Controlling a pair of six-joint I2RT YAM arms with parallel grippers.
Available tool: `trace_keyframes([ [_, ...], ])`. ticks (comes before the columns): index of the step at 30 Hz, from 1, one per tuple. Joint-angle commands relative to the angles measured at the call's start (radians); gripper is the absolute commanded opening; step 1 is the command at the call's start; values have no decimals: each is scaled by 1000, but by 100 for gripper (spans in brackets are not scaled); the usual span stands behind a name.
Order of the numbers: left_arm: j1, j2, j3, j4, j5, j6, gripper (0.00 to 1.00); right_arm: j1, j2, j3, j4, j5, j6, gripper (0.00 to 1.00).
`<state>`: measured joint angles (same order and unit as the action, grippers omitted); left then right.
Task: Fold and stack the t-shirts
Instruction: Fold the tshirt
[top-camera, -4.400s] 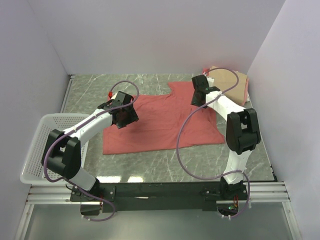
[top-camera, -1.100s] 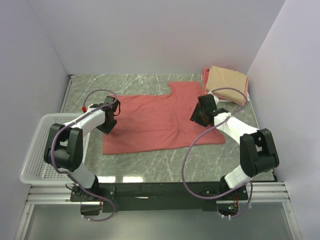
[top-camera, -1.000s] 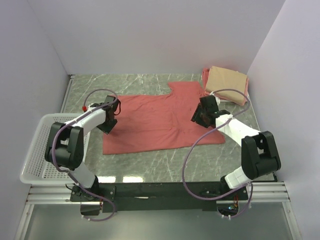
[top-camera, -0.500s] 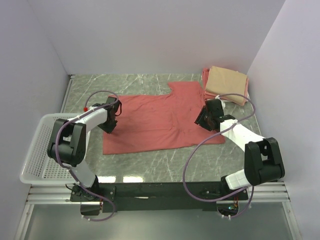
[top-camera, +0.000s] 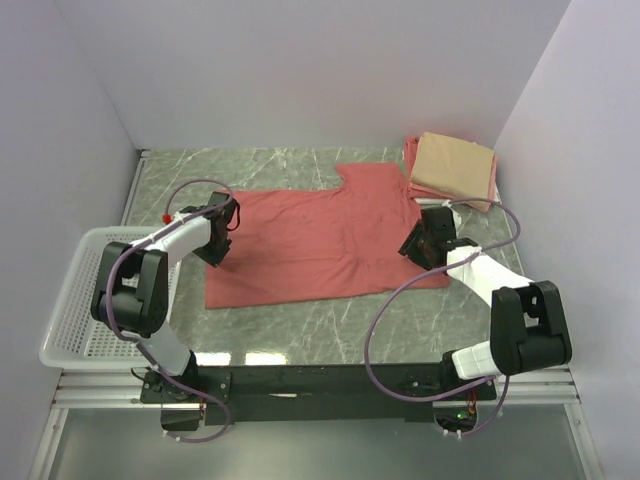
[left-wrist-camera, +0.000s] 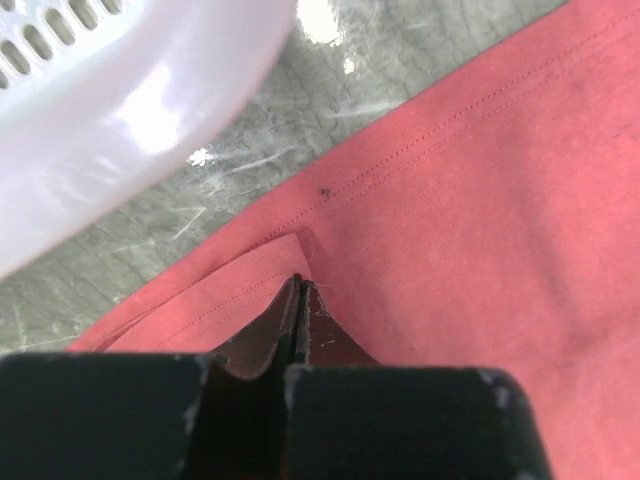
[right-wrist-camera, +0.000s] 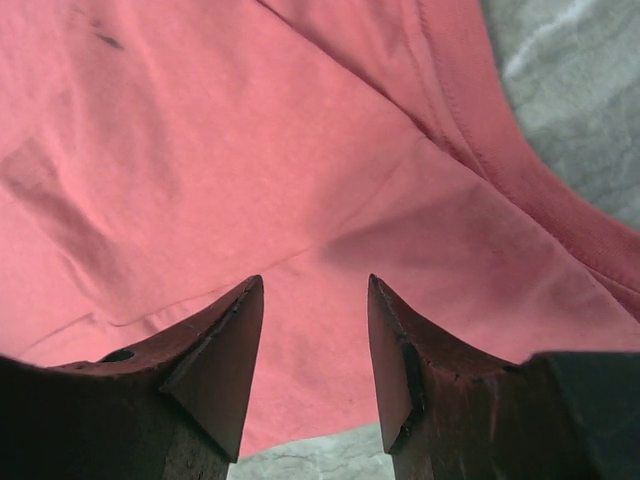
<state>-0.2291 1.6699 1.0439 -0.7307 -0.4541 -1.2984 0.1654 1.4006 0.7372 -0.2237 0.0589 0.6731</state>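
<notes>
A large salmon-red t-shirt (top-camera: 310, 240) lies spread flat on the marble table. My left gripper (top-camera: 219, 255) is low at the shirt's left edge. In the left wrist view its jaws (left-wrist-camera: 298, 287) are pressed together on a small raised pinch of red cloth (left-wrist-camera: 300, 240) just inside the stitched hem. My right gripper (top-camera: 418, 244) hovers over the shirt's right side near its lower corner. It stands open (right-wrist-camera: 313, 287), with only flat red cloth (right-wrist-camera: 250, 150) showing between the fingers. A folded tan t-shirt (top-camera: 455, 166) rests on a folded pink one (top-camera: 410, 152) at the back right.
A white mesh basket (top-camera: 76, 300) sits on the table's left edge, and its rim (left-wrist-camera: 130, 110) shows close beside my left gripper. Grey walls enclose the table on three sides. Bare marble (top-camera: 330, 310) lies in front of the shirt.
My left gripper has closed on the shirt's left edge. My right arm has swung from the shirt's back right forward along its right side, still open.
</notes>
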Motion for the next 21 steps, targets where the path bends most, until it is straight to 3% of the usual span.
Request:
trace_keyframes([
  [1,13,-52,-1,-19,-44,-4,1,-13,-25,-24,32,12,13,53],
  [8,30,-47,-4,-19,-44,5,1,-29,-20,-56,41,7,17,53],
  [10,34,-48,-7,-10,-40,22,7,-38,-23,-67,43,7,17,53],
  [11,36,-50,-8,-1,-38,25,13,-38,-20,-71,46,6,17,53],
  [12,39,-53,-7,4,-35,43,31,-41,-20,-78,46,1,17,53],
  [14,39,-70,-2,20,-29,69,56,-44,-17,-84,50,-7,17,53],
  [17,37,-114,19,72,6,154,74,-46,-32,-82,38,-8,19,53],
  [21,-7,-177,28,117,19,252,75,-41,-98,-62,18,-1,13,55],
])
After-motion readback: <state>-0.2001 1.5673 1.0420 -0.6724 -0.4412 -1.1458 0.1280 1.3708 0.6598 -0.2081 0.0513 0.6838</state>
